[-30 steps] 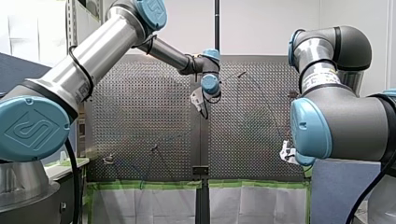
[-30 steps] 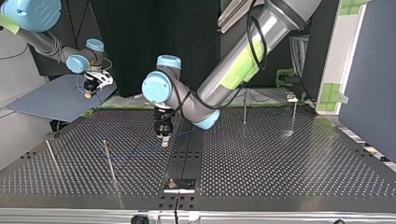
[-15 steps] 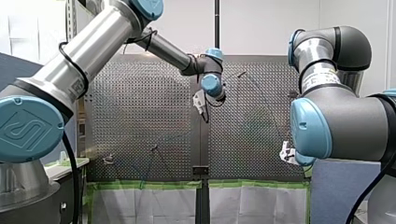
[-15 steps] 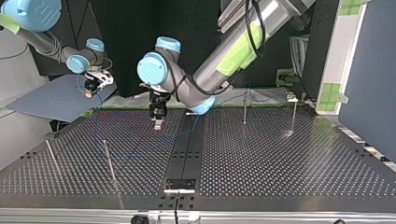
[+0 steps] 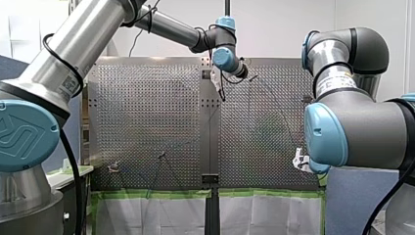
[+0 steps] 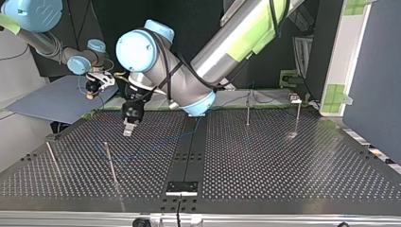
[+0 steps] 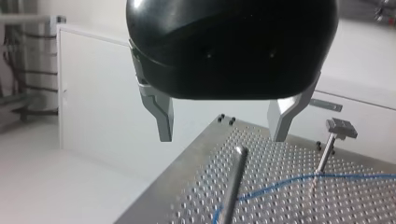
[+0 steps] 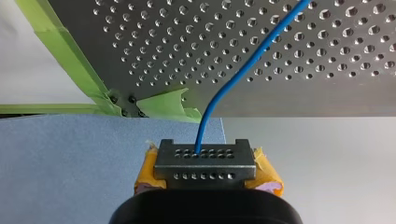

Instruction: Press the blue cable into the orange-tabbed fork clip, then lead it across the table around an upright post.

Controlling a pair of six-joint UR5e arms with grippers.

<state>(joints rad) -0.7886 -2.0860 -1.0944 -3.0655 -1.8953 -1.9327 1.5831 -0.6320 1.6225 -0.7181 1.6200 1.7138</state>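
Our left gripper (image 7: 222, 138) hangs above the table (image 6: 283, 165) with its metal fingers (image 7: 159, 112) spread wide and nothing between them. Ahead of it stands an upright post (image 7: 235, 179), and the blue cable (image 7: 289, 181) lies on the table beside this post and runs past the foot of a second, flat-headed post (image 7: 329, 147). Our right gripper (image 8: 204, 156), off the table's edge near a blue sheet (image 8: 70, 154), has its yellow pads (image 8: 147, 175) closed on a metal block at the cable's end, and from there the cable curves away over the holes

2 arms (image 6: 236, 42) w/ 2 tools (image 6: 127, 130), 1 blue cable (image 8: 204, 128), 4 posts (image 6: 111, 163).
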